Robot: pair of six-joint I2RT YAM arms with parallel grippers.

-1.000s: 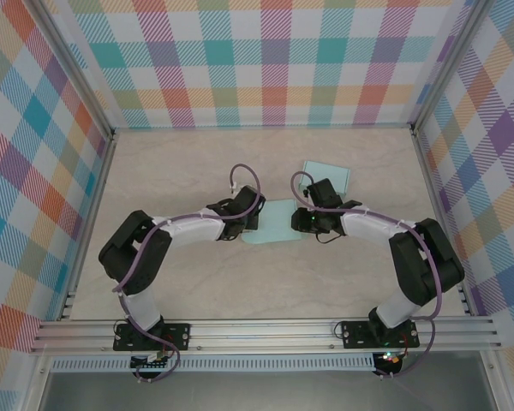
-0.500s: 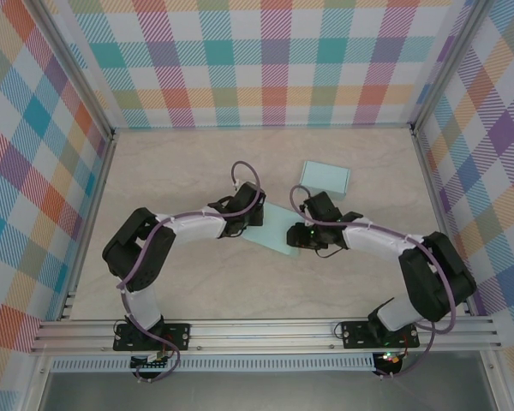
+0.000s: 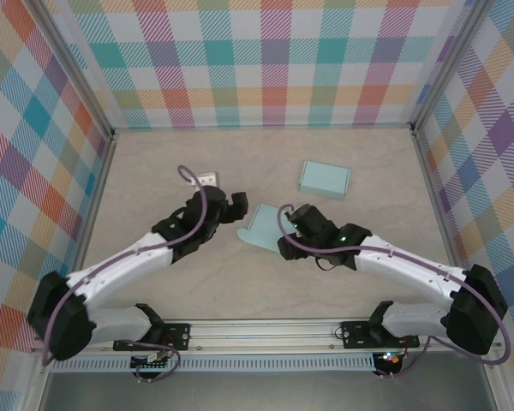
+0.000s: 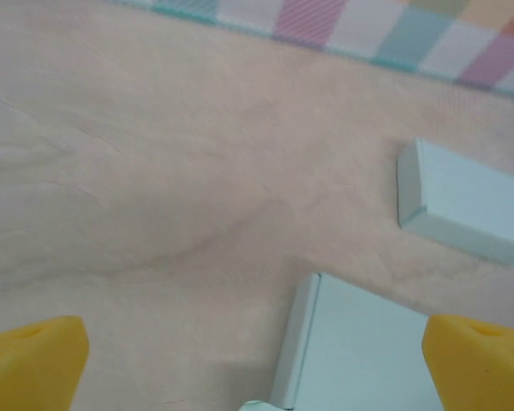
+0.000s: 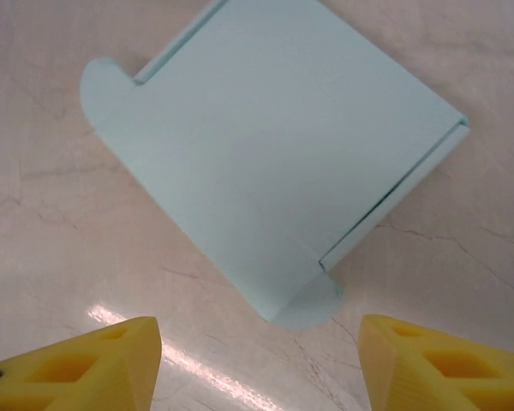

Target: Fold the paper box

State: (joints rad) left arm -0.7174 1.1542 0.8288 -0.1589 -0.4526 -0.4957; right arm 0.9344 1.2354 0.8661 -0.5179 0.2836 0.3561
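First box: a pale teal paper box [image 3: 264,226] lies partly folded near the middle of the desk [image 3: 154,163], between the two arms and turned at an angle to the desk's edges.
Second box: a box of the same colour, already folded [image 3: 325,179], sits apart from the first, toward the far right corner.
Left claw: the left claw [image 4: 257,368] is spread wide and holds nothing; it hangs just left of the first box, whose near-left edge shows between its fingers.
Right claw: the right claw [image 5: 274,364] is also spread, with nothing between its fingers; it hangs over the first box's near edge, not touching it.
Handling: the first box is probably very light and thin, springy along its creases and stiff between them. It looks likely to slide on the smooth desk when pushed and to dent under a hard pinch.
Where to take hold: the near flap and the rounded corner tabs [image 5: 313,304] stand out as edges a finger could get under. One claw pinning the broad panel while the other lifts a flap seems the safer way.
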